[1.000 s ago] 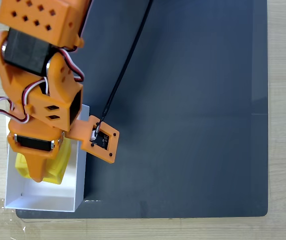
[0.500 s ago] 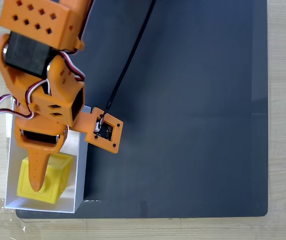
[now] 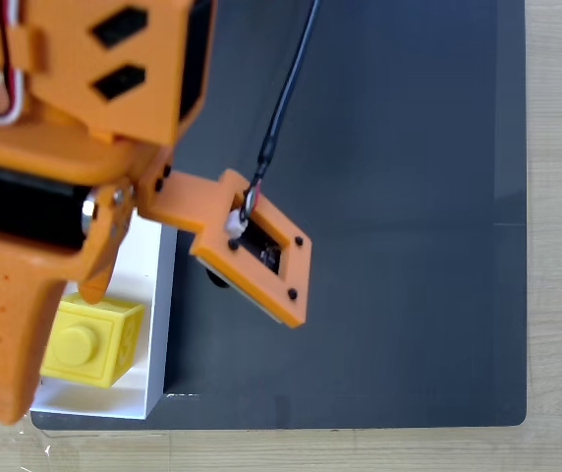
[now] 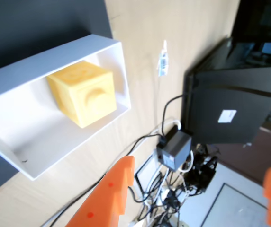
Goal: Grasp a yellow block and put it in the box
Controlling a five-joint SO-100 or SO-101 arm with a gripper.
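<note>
Pale wooden counter [image 3: 561, 246] carries a dark mat [image 3: 399, 197]; the bright yellow plastic cube [image 3: 89, 339] sits inside the white open-topped box [image 4: 12, 146], beneath the orange gripper [image 4: 197, 194], spread wide and empty.

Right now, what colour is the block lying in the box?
Bright yellow; the yellow block in the white box shows best in the wrist view.

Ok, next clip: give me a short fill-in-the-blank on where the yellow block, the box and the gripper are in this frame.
1. The yellow block rests inside the white ____.
2. In the wrist view the gripper has its jaws ____, holding nothing.
3. The box sits at the edge of a dark ____.
4. The block's upper face carries one round ____.

Missing words: box; open; mat; stud
</note>
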